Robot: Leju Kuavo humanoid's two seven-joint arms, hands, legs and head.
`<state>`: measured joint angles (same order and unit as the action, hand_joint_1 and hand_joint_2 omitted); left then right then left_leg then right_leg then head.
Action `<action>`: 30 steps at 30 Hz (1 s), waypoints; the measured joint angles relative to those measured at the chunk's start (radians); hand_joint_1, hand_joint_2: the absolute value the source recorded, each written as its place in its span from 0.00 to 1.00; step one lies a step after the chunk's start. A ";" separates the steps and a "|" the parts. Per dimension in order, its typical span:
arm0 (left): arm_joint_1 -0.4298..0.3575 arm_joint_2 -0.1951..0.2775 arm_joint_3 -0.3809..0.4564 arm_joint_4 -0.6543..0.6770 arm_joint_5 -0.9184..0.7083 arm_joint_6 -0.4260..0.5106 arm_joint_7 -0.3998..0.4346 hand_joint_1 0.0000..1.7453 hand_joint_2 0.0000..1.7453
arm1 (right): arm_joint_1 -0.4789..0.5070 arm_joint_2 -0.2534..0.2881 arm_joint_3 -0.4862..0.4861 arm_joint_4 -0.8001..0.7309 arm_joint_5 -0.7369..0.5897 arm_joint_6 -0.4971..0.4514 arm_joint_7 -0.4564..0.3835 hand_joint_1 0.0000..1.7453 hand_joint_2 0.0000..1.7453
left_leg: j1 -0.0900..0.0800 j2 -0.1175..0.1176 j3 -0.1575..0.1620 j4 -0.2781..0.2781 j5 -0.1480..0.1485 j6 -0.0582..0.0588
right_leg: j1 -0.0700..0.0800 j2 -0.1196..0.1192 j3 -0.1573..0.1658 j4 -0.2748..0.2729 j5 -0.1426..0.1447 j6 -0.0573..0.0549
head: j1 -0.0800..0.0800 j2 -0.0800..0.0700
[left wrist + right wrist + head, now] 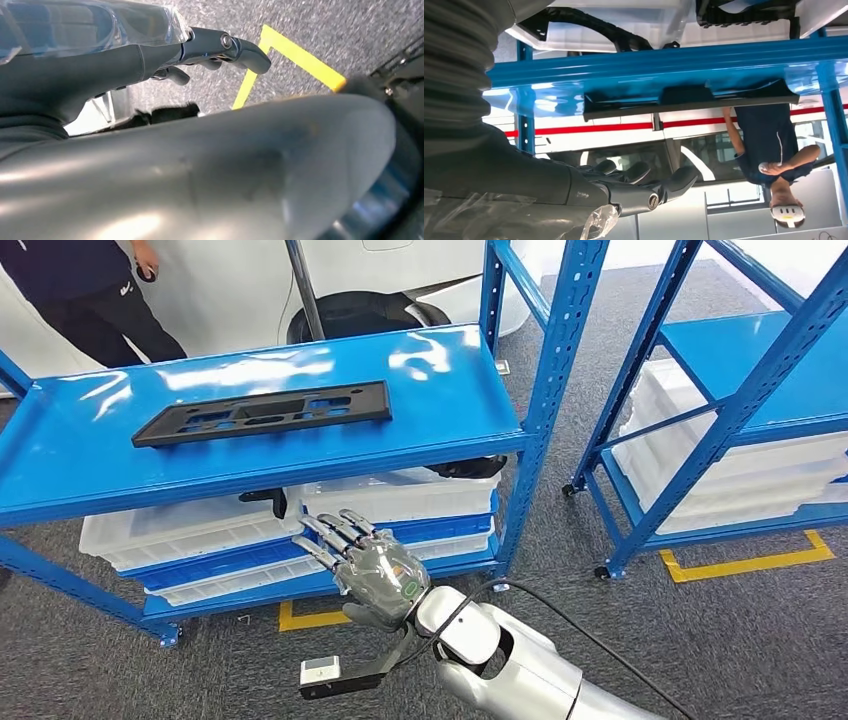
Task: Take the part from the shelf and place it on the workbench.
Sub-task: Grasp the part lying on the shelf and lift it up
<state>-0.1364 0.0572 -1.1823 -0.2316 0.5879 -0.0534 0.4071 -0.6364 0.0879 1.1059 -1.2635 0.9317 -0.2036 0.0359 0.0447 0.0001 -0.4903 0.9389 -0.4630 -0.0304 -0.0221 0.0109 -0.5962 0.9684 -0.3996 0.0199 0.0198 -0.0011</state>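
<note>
Blue shelf [300, 455]: we log two racks; the nearer holds white trays [180, 530] on its lower levels. Black part [262, 412]: flat on the nearer shelf's top deck, untouched. Person [85, 295]: stands behind the shelf. Right hand [370, 565]: we see it raised before the shelf edge, higher than the part, fingers extended side by side, holding nothing. Left hand [220, 47]: fingers partly curled, over grey floor with yellow tape [295, 55]; holding nothing.

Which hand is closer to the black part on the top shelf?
Right. The right hand is raised in front of the shelf, a little higher than the black part. The left hand hangs low over the floor.
</note>
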 joint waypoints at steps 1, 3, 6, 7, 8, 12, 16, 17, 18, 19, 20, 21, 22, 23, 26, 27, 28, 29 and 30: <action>-0.001 0.000 0.000 0.000 0.000 0.000 0.001 0.00 0.00 | -0.001 0.002 0.000 0.000 0.000 -0.001 0.000 0.00 1.00 | 0.000 0.000 -0.020 0.042 -0.022 -0.002 | -0.001 0.000 0.003 -0.002 -0.001 -0.006 | 0.000 0.000; -0.001 0.000 0.000 0.000 0.001 0.000 0.002 0.00 0.00 | -0.001 0.003 0.000 0.000 -0.001 -0.004 0.000 0.00 1.00 | -0.003 0.000 -0.098 0.189 -0.081 -0.001 | 0.002 -0.001 0.005 -0.002 -0.005 -0.014 | -0.001 0.000; -0.006 0.000 0.001 0.000 0.003 0.000 0.003 0.00 0.00 | 0.001 0.003 0.002 0.000 -0.002 -0.004 0.000 0.00 1.00 | -0.009 0.000 -0.178 0.308 -0.091 0.003 | 0.007 0.000 0.012 -0.002 -0.010 -0.019 | -0.001 0.000; -0.007 0.000 0.000 0.000 0.003 0.000 0.005 0.00 0.00 | 0.002 0.003 0.002 0.000 -0.002 -0.005 0.000 0.00 1.00 | -0.010 0.000 -0.165 0.266 -0.056 0.006 | 0.008 0.001 0.016 -0.002 -0.013 -0.019 | -0.001 0.000; -0.007 0.001 0.000 0.000 0.003 0.000 0.008 0.00 0.00 | 0.001 0.004 0.002 0.000 -0.003 -0.005 0.000 0.00 1.00 | -0.010 0.000 -0.136 0.193 -0.010 0.009 | 0.008 0.004 0.022 -0.002 -0.016 -0.017 | -0.001 0.000; -0.001 0.002 0.000 0.000 0.004 0.000 0.014 0.00 0.00 | 0.000 0.005 0.002 0.000 -0.003 -0.006 -0.001 0.00 1.00 | -0.021 -0.003 -0.063 0.013 0.053 0.021 | 0.014 0.010 0.027 -0.002 -0.023 0.001 | -0.003 0.000; 0.002 0.003 0.000 0.001 0.009 0.000 0.014 0.00 0.00 | -0.002 0.006 0.002 0.000 -0.004 -0.007 -0.001 0.00 1.00 | -0.019 -0.004 -0.058 0.005 0.059 0.046 | 0.010 0.004 0.009 0.043 -0.053 0.021 | -0.002 0.000; 0.001 0.003 -0.001 0.002 0.010 0.000 0.014 0.00 0.00 | -0.003 0.006 0.002 0.000 -0.004 -0.007 -0.001 0.00 1.00 | -0.018 -0.004 -0.055 0.004 0.058 0.051 | 0.009 0.001 -0.018 0.099 -0.082 0.023 | -0.001 0.000; 0.001 0.003 -0.001 0.002 0.010 0.000 0.014 0.00 0.00 | -0.003 0.005 0.002 0.000 -0.004 -0.007 -0.001 0.00 1.00 | -0.019 -0.003 -0.054 0.004 0.057 0.055 | 0.009 0.000 -0.054 0.171 -0.115 0.025 | 0.000 0.000; 0.001 0.003 -0.001 0.002 0.011 0.000 0.014 0.00 0.00 | -0.003 0.004 0.002 0.000 -0.004 -0.008 -0.001 0.00 1.00 | -0.020 -0.003 -0.054 0.004 0.056 0.057 | 0.010 0.000 -0.093 0.243 -0.141 0.026 | 0.001 0.000; 0.002 0.003 -0.001 0.002 0.011 0.000 0.014 0.00 0.00 | -0.002 0.004 0.002 0.000 -0.004 -0.008 0.000 0.00 1.00 | -0.021 -0.003 -0.053 0.004 0.055 0.059 | 0.010 0.000 -0.121 0.292 -0.152 0.025 | 0.001 0.000; 0.002 0.004 -0.001 0.002 0.012 0.000 0.014 0.00 0.00 | -0.001 0.003 0.002 0.000 -0.004 -0.008 0.000 0.00 1.00 | -0.022 -0.003 -0.051 0.004 0.053 0.059 | 0.010 0.000 -0.131 0.303 -0.143 0.024 | 0.001 0.000; 0.003 0.004 -0.001 0.002 0.011 0.000 0.014 0.00 0.00 | -0.001 0.003 0.002 0.000 -0.004 -0.008 0.000 0.00 1.00 | -0.022 -0.004 -0.049 0.004 0.052 0.059 | 0.010 0.000 -0.120 0.272 -0.115 0.021 | 0.001 0.000; 0.002 0.004 -0.002 0.002 0.011 0.000 0.014 0.00 0.00 | -0.001 0.003 0.003 0.000 -0.004 -0.007 0.000 0.00 1.00 | -0.023 -0.005 -0.045 0.004 0.049 0.058 | 0.011 0.000 -0.090 0.207 -0.077 0.015 | 0.001 0.000; 0.001 0.003 -0.002 0.002 0.010 -0.001 0.014 0.00 0.00 | -0.003 0.004 0.004 0.001 -0.002 0.001 -0.004 0.00 1.00 | -0.028 -0.007 -0.038 0.005 0.040 0.047 | 0.020 -0.002 0.001 0.020 -0.007 -0.003 | 0.001 0.000; 0.001 0.003 -0.002 0.002 0.010 -0.001 0.014 0.00 0.00 | -0.003 0.005 0.006 0.001 -0.002 0.006 -0.006 0.00 1.00 | -0.029 -0.007 -0.038 0.005 0.037 0.042 | 0.023 -0.003 0.010 0.000 -0.007 -0.006 | 0.001 0.000; 0.001 0.003 -0.002 0.002 0.011 -0.001 0.014 0.00 0.00 | -0.002 0.006 0.008 0.002 -0.001 0.011 -0.007 0.00 1.00 | -0.029 -0.006 -0.037 0.004 0.035 0.036 | 0.025 -0.003 0.011 -0.004 -0.009 -0.008 | 0.001 0.000; 0.000 0.004 -0.002 0.002 0.012 -0.001 0.014 0.00 0.00 | -0.001 0.007 0.010 0.003 -0.001 0.014 -0.009 0.00 1.00 | -0.026 -0.006 -0.037 0.004 0.034 0.030 | 0.023 -0.002 0.012 -0.006 -0.008 -0.012 | 0.001 0.000; 0.000 0.005 -0.002 0.002 0.013 -0.001 0.014 0.00 0.00 | 0.000 0.008 0.012 0.004 -0.001 0.016 -0.012 0.00 1.00 | -0.024 -0.005 -0.040 0.012 0.027 0.025 | 0.022 -0.002 0.014 -0.009 -0.007 -0.016 | 0.001 0.000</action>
<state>-0.1364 0.0619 -1.1846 -0.2292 0.6004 -0.0543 0.4212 -0.6366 0.0964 1.1183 -1.2591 0.9307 -0.1877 0.0236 0.0202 -0.0048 -0.5305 0.9506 -0.4360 -0.0057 -0.0006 0.0086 -0.5820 0.9593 -0.4067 0.0038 0.0204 -0.0010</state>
